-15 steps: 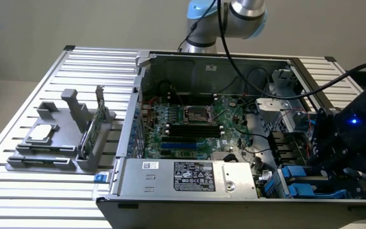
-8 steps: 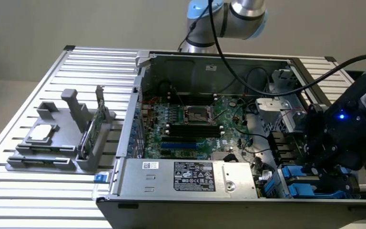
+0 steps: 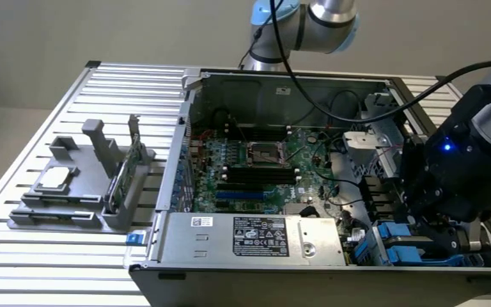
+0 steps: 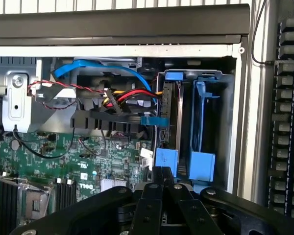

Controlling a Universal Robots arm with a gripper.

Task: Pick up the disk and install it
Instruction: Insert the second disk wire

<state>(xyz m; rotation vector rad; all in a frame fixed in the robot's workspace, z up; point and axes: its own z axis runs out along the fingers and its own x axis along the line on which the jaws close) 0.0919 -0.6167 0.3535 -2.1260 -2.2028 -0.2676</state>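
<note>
I have the gripper (image 4: 162, 182) low in the lower middle of the wrist frame, and its two black fingers are pressed together, clenched with nothing visible between them. In the exterior view the same gripper (image 3: 444, 238) sits at the lower right of the frame, down inside the open computer case (image 3: 177, 115), right over the blue drive bay (image 3: 403, 249).

The disk (image 4: 173, 125), as far as I can judge, is the dark slab standing on edge in the bay, right of centre in the wrist frame, with a blue rail tab at its upper end and another blue tab (image 4: 166, 159) at its lower end. The closed fingertips sit just below that lower tab, so close that I cannot tell whether they touch it. The disk's long axis runs up and down the wrist frame, straight away from the fingertips, so the claw lines up with the disk's near end rather than its flat face. Beside it, toward the right of the frame, a second blue carrier (image 4: 202, 127) stands parallel and looks empty.

Red, yellow and black leads (image 4: 132, 95) reach the disk's upper end from the left.
</note>
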